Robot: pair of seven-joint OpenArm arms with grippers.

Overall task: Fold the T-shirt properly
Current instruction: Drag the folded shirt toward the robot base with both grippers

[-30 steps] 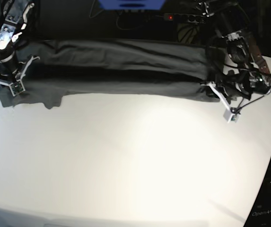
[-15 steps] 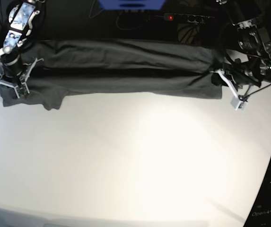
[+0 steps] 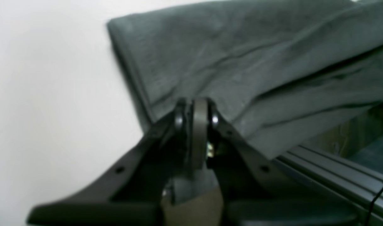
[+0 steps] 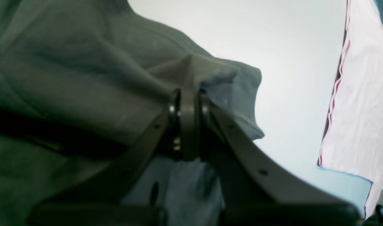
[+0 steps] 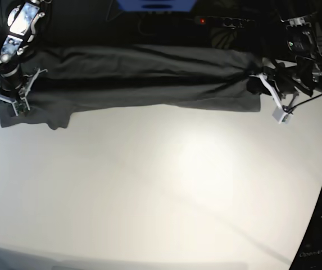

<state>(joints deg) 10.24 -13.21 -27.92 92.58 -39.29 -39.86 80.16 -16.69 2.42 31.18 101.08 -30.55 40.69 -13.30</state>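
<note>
The dark grey T-shirt [image 5: 138, 79] lies stretched in a long band across the far side of the white table [image 5: 166, 191], doubled lengthwise, with a sleeve corner hanging toward me at the left end. At the band's right end my left gripper [image 5: 255, 82] is shut on the cloth. In the left wrist view that gripper [image 3: 194, 108] pinches a fold of the T-shirt [image 3: 241, 62]. My right gripper [image 5: 13, 100] is shut on the left end. The right wrist view has the right gripper [image 4: 186, 97] clamped on a bunched edge of the T-shirt [image 4: 68, 78].
A blue object [image 5: 156, 4] and a power strip with a red light [image 5: 205, 21] sit behind the table's far edge. A metal rail [image 3: 336, 175] runs past the table edge by my left gripper. A white sheet with a red border [image 4: 361, 110] hangs beside the right gripper.
My left gripper has shifted slightly toward the far edge, carrying the T-shirt's right end with it. The band now lies a little farther back and straighter.
</note>
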